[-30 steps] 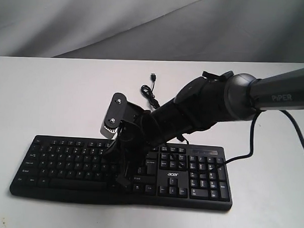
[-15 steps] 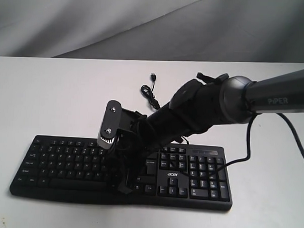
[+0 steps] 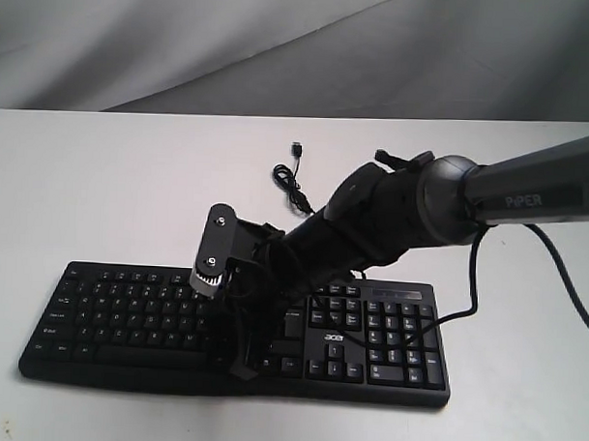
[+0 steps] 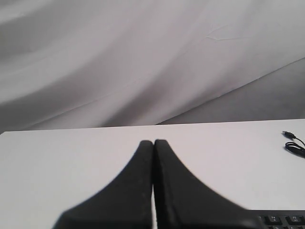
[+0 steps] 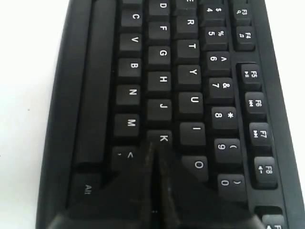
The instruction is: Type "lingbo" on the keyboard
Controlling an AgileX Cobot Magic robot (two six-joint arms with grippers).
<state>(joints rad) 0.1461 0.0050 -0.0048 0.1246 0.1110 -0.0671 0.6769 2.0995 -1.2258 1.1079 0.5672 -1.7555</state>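
Your right gripper, jaws pressed together, points at the K key of the keyboard lying side-to-side on the white table; L probably sits hidden just beneath the tip.

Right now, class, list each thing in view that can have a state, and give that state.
keyboard, lying flat on the table, keys up.
cable, plug end loose on the table, not plugged in.
left gripper, shut, empty, off the keyboard.
right gripper, shut, empty, tip at the K key; whether it is pressing, cannot tell.
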